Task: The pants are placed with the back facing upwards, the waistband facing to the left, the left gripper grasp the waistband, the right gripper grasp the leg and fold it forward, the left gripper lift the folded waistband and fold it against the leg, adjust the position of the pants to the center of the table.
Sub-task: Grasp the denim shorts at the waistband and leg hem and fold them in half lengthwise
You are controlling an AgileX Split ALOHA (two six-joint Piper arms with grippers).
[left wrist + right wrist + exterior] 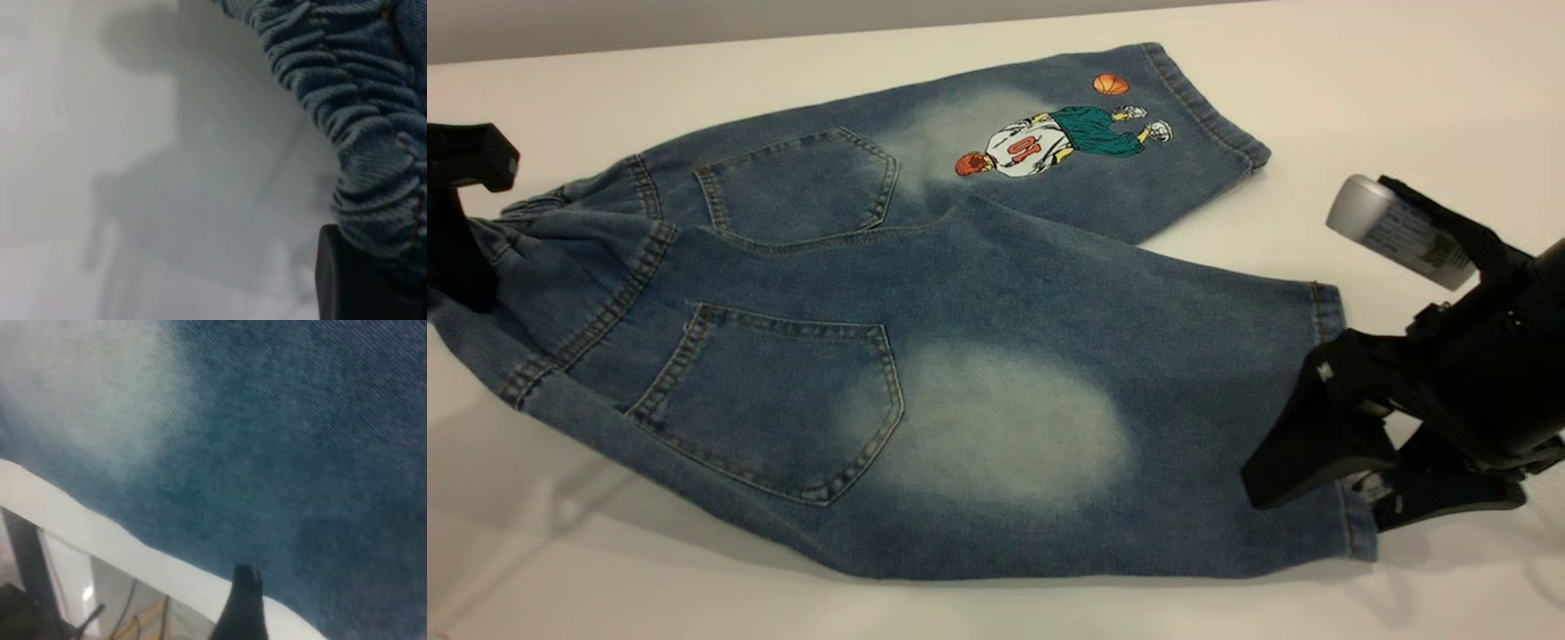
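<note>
A: One grasp looks made, zero folds done. The pants (pixel 925 356) lie spread back-up on the surface (pixel 1405 80), both patch pockets showing, waistband (pixel 560 267) toward the left end effector (pixel 463 222).

B: Left end effector state?

A: Clenched on the waistband, as far as I can judge. In its wrist view the ruched denim (pixel 360 113) rides up against one black finger (pixel 347 280), and in the exterior view that end of the pants appears raised off the surface. The second finger is hidden.

B: Right side?

A: Right end effector (pixel 1352 480) is at the hem of the leg (pixel 1049 427), the plain one with the large faded oval. Black fingers sit over and under the hem edge; I read it as still open, not yet grasping the leg. Its wrist view shows denim close up, one fingertip (pixel 243 607), and the white table edge with cables beyond it.

B: Remaining?

A: Everything after the waistband grasp: grasp the leg, fold it forward onto the printed leg (pixel 1067 133) beyond it, fold waistband against leg, then centre the pants.
</note>
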